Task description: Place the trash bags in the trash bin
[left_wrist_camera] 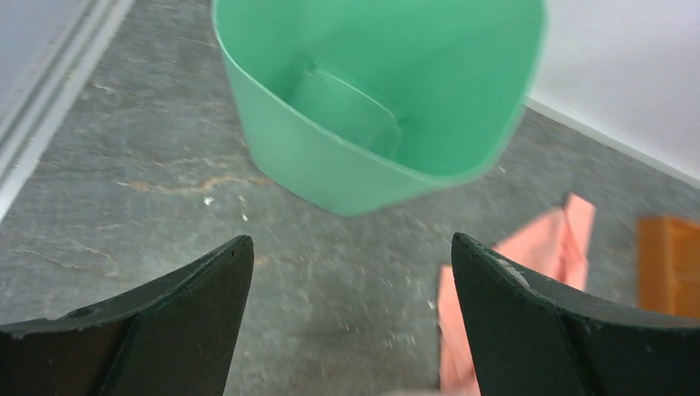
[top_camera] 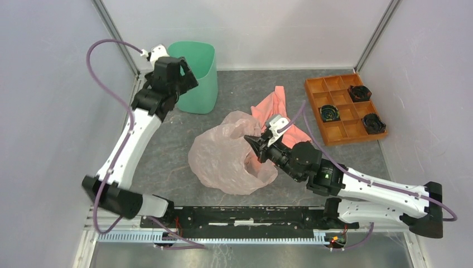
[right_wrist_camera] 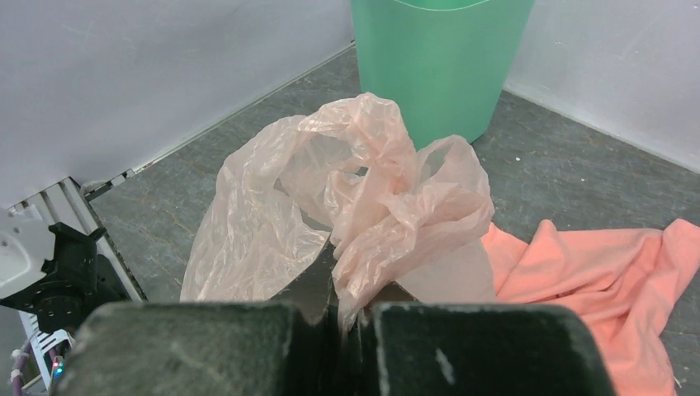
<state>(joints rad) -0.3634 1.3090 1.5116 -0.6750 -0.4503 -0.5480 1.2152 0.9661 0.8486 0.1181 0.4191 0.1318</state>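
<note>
Beside the bin [top_camera: 196, 78], near its rim, the left jaws hang spread wide, holding nothing; the wrist view shows the bin's open mouth just beyond them. Nearer than the bin and to its right, the pink bag [top_camera: 223, 159] hangs crumpled above the counter [top_camera: 173, 151], apart from the bin. The right jaws are pressed together on a bunched fold of the bag, on its side away from the bin. An orange cloth [top_camera: 273, 109] lies below the bag, and a tray [top_camera: 340, 131] sits farther from the bin.
</note>
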